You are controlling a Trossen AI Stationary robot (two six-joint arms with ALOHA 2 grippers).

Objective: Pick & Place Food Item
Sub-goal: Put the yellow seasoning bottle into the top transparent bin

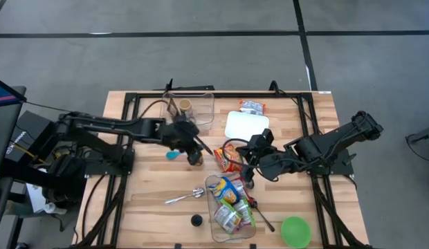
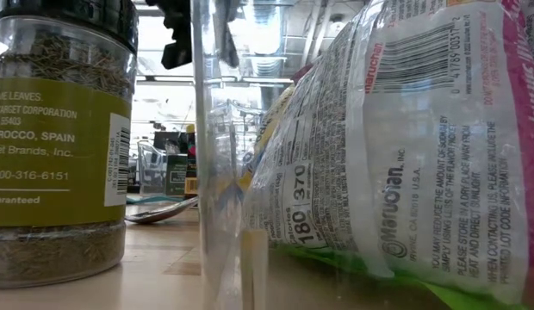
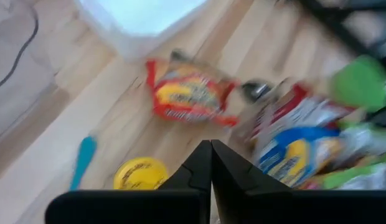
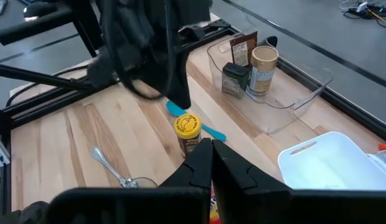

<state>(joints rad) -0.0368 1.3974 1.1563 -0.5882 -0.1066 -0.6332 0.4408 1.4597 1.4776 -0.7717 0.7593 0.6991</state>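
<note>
Just beside left gripper point(image 1: 198, 149) — yellow-lidded jar point(image 1: 194, 158) — jaws closed

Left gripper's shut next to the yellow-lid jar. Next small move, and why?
Probably open the left gripper and shift it over the yellow-lid jar: its fingers meet on nothing, with the jar standing off to one side. The right gripper waits shut near the table's middle.

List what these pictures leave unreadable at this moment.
- Low view: the spice jar and the noodle packet stand so near the camera that they hide most of the table.
- Left wrist view: blurred; the red snack bag cannot be read.
- High view: the packets in the clear bin overlap; too small to count.
- Right wrist view: the white tray is cut by the edge.
</note>
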